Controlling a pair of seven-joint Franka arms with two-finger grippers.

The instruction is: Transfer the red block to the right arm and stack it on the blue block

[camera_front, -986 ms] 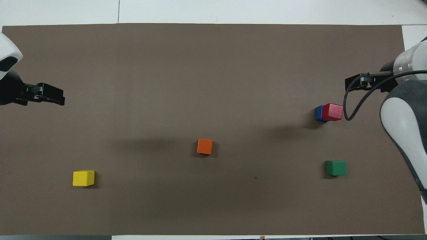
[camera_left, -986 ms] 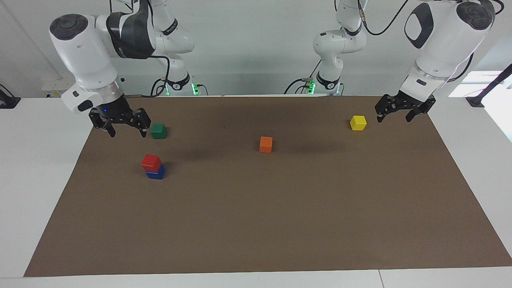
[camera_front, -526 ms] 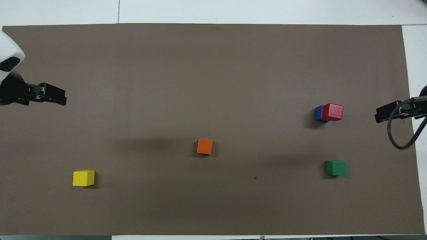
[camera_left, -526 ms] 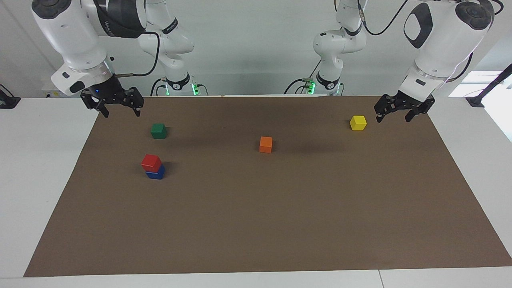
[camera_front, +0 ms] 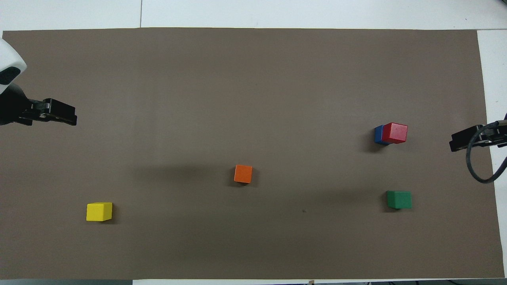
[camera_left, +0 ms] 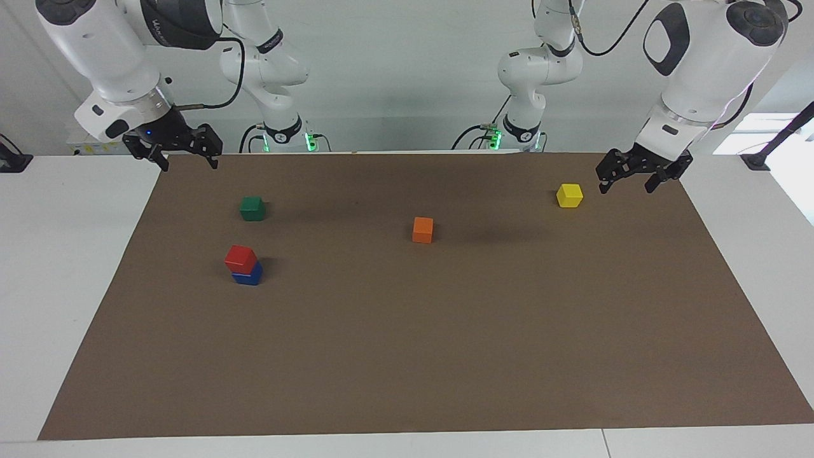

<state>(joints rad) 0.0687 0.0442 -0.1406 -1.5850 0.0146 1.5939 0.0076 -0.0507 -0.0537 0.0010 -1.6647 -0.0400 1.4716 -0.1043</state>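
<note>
Retreated, empty right gripper [camera_left: 180,149] gapes; red block [camera_left: 240,257] half-hides blue block [camera_left: 248,277].

Open brown worktop [camera_left: 445,356] lies around the red block [camera_left: 240,257] stacked on the blue block [camera_left: 248,275]. A green block [camera_left: 252,208] sits nearer the robots; orange block [camera_left: 423,229] and yellow block [camera_left: 569,195] stand well apart. Both claws hang at the worktop's ends.

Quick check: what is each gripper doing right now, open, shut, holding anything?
Left gripper: open, empty, up beside the yellow block.
Right gripper: open, empty, raised over the mat's edge; red block sits on blue block.
</note>
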